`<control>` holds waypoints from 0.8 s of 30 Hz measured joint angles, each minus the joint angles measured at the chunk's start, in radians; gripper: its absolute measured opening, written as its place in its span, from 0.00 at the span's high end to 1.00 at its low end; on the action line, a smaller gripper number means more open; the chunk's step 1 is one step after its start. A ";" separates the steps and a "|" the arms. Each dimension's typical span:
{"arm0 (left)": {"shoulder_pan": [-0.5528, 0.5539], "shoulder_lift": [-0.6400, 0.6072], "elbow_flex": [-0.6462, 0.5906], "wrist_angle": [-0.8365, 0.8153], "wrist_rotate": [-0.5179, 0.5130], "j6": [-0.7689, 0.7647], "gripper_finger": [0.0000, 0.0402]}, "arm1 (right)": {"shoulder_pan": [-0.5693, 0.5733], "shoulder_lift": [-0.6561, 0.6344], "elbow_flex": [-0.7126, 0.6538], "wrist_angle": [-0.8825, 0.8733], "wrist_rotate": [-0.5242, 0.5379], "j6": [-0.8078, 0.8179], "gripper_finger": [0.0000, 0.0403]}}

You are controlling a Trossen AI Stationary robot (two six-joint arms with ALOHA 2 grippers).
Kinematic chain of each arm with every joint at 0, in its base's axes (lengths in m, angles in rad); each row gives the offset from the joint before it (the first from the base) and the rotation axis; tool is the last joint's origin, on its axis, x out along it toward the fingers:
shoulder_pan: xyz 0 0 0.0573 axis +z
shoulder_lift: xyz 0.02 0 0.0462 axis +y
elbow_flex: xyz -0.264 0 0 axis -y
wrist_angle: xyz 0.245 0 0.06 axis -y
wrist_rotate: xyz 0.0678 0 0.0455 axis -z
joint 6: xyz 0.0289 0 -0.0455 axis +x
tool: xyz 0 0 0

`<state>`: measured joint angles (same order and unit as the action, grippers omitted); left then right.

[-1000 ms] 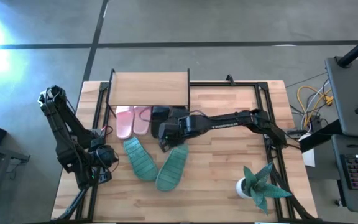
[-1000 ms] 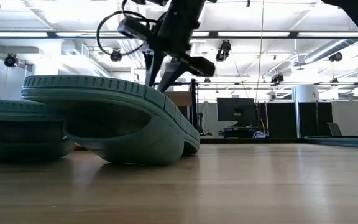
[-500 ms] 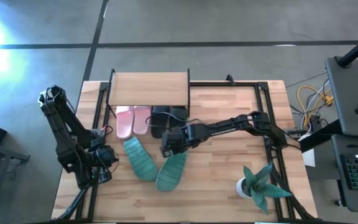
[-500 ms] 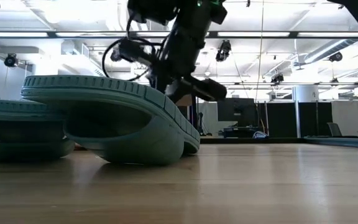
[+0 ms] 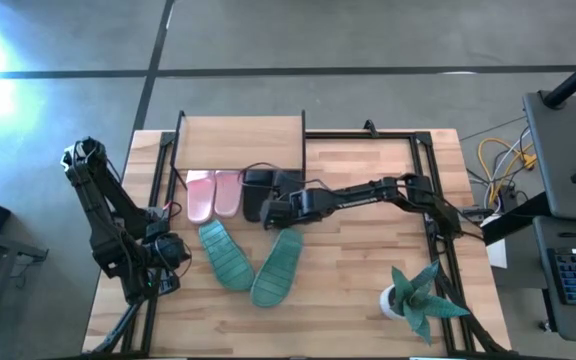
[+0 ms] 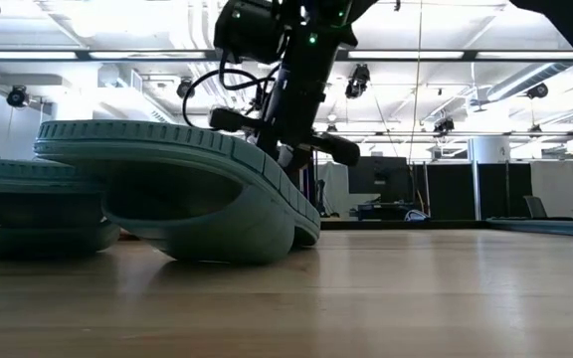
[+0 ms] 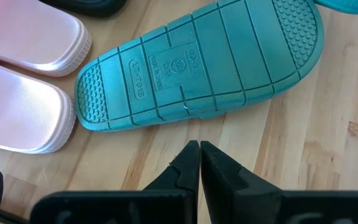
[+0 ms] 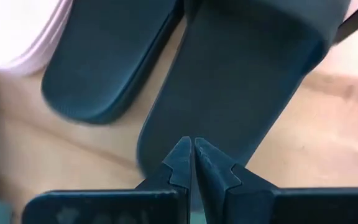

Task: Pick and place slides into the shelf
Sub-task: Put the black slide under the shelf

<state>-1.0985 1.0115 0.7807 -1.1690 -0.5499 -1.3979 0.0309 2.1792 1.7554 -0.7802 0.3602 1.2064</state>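
Right gripper (image 8: 193, 155), closed, hovers over smooth black slides (image 8: 247, 81).

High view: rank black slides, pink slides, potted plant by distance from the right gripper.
From the right gripper, shut at the shelf's front edge:
1. Black slides, right beside it, under the shelf.
2. Pink slides, farther left under the shelf.
3. Potted plant, near-right corner of the table.

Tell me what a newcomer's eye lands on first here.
The two teal slides lying sole-up in a V at the table's middle. Then the right tool, shut at the heel of a black slide under the shelf, beside the pink pair.
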 joint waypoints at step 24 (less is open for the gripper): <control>0.000 0.000 0.002 0.018 -0.005 -0.005 1.00 | 0.045 0.070 0.010 0.026 -0.138 0.024 0.97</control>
<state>-1.0981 1.0119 0.7830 -1.1515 -0.5548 -1.4033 0.0763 2.2496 1.7657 -0.7541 0.2223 1.2304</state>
